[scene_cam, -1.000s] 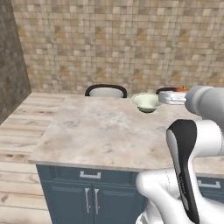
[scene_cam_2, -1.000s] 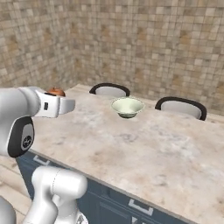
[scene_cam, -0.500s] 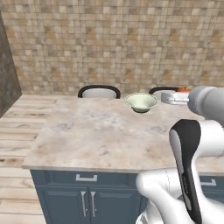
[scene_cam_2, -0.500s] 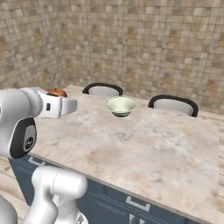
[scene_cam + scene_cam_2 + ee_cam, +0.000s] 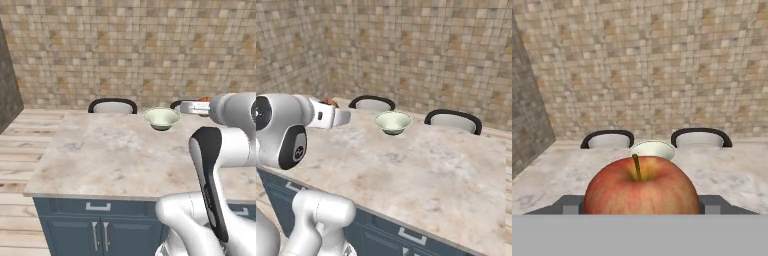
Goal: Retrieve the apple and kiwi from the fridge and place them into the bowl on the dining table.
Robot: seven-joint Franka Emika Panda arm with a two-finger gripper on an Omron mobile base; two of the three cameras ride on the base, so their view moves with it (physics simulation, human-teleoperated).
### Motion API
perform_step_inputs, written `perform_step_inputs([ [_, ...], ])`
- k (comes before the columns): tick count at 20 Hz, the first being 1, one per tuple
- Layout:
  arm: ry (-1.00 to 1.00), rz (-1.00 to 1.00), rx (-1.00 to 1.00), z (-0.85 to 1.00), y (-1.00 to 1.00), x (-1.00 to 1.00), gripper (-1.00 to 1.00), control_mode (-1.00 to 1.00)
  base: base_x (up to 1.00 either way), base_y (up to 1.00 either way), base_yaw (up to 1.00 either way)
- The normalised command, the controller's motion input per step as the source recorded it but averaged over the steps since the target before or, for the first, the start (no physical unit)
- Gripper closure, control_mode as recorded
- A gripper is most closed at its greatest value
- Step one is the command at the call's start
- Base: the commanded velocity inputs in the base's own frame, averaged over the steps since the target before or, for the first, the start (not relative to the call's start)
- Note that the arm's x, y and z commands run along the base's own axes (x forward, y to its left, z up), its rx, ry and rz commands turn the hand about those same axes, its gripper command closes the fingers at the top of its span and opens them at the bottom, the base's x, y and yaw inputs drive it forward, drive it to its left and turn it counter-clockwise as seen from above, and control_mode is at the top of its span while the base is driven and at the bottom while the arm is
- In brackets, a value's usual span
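My gripper (image 5: 641, 207) is shut on the apple (image 5: 641, 186), a red fruit with a short stem held between the two dark fingers (image 5: 569, 205). From the base cameras the apple (image 5: 330, 102) is a small red patch above the hand (image 5: 196, 106). It hangs over the near side of the dining table (image 5: 110, 155). The bowl (image 5: 162, 118), pale green-white and with nothing in it, stands near the table's far edge (image 5: 393, 122). In the hand view the bowl (image 5: 653, 149) is straight ahead, beyond the apple. The kiwi and the fridge are out of view.
Two black-backed chairs (image 5: 607, 139) (image 5: 701, 137) stand behind the table's far edge, on either side of the bowl. A tan tiled wall closes the back. The table's navy base has cabinet doors with handles (image 5: 97, 235).
The whole picture has shifted a little, so the base has turned slightly to the right. The apple has stayed in my gripper, and the bowl has kept its place on the table.
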Motion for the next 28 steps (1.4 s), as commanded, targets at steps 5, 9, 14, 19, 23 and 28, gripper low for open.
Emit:
perform_step_inputs([
  [5, 0.37, 0.00, 0.12, -0.01, -0.38, 1.00, 1.00, -1.00, 0.00, 0.00, 0.00],
  [9, 0.41, 0.00, 0.11, -0.13, -0.39, 0.94, 1.00, -1.00, 0.00, 0.00, 0.00],
  [14, 0.22, 0.00, 0.04, -0.35, -0.26, 0.91, 1.00, -1.00, 0.00, 0.00, 0.00],
  [19, 0.07, 0.00, 0.00, -0.47, -0.13, 0.91, 1.00, -1.00, 0.00, 0.00, 0.00],
  [23, 0.01, 0.00, 0.00, -0.58, -0.08, 0.91, 1.00, -1.00, 0.00, 0.00, 0.00],
  [28, 0.00, 0.00, 0.00, -0.69, -0.04, 0.88, 1.00, -1.00, 0.00, 0.00, 0.00],
])
